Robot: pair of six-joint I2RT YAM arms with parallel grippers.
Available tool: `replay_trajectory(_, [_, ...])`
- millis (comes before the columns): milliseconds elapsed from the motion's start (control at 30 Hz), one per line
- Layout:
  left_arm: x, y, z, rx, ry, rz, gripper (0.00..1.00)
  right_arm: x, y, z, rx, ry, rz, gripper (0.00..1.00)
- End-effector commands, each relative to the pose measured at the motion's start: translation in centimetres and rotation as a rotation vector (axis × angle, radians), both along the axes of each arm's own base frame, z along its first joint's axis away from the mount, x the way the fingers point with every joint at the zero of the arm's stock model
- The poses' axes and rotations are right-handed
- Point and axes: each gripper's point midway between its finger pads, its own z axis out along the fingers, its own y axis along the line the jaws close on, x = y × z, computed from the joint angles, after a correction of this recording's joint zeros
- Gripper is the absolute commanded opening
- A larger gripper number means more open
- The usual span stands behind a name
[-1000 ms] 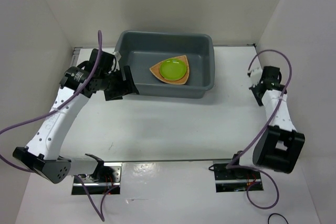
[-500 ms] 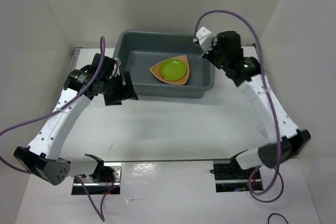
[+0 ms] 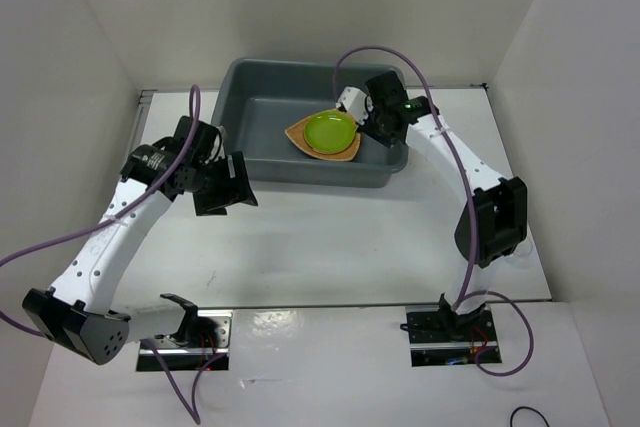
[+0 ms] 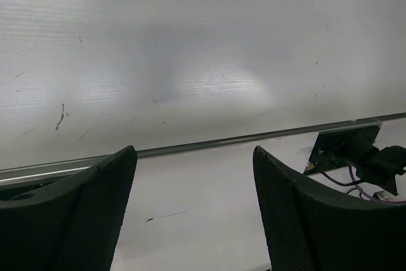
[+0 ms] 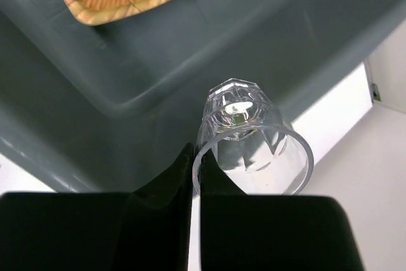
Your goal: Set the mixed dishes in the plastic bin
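One clear cup (image 5: 252, 136) is pinched by its rim in the right gripper (image 5: 193, 157), jaws closed on the thin wall, base pointing down into the plastic bin (image 5: 95, 118). In the top view the right gripper (image 3: 372, 117) sits at centre frame, over the bin's (image 3: 262, 81) right end, just beside the lime-green plate (image 3: 330, 130), which is stacked on the tan woven plate (image 3: 300, 135).

Judgement on the release: lower the cup toward the bare grey floor right of the plates, near the corner seen in the wrist view, before opening, so it neither drops from height nor lands on the plates.

Right arm pose: elbow at right of frame, forearm reaching up-left over the bin wall, wrist tipped downward.

Left gripper (image 4: 193, 211): jaws spread wide, nothing between them. In the top view it (image 3: 228, 182) is outside the bin's left end, over the table (image 3: 330, 237), arm bent along the left side.
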Motion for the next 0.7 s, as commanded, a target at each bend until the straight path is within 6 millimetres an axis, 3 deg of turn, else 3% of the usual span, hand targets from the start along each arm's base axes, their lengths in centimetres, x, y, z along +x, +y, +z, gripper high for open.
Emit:
replay_trajectory(0, [-0.1, 0.2, 0.3, -0.013, -0.020, -0.004, 0.81, 1.1, 1.5, -1.8, 0.014, 0.012, 0.041, 0.00])
replay_trajectory(233, [0.1, 0.4, 0.1, -0.006, -0.015, -0.004, 0.81, 0.9, 2.8, -6.1, 0.016, 0.103, 0.076, 0.00])
replay_trajectory(400, [0.0, 0.4, -0.2, 0.000, 0.003, -0.004, 0.81, -1.1, 3.4, -9.7, 0.029, 0.201, 0.106, 0.01])
replay_trajectory(667, [-0.2, 0.5, -0.8, -0.001, 0.023, 0.001, 0.79, -2.1, 3.1, -12.3, 0.023, 0.240, 0.109, 0.11])
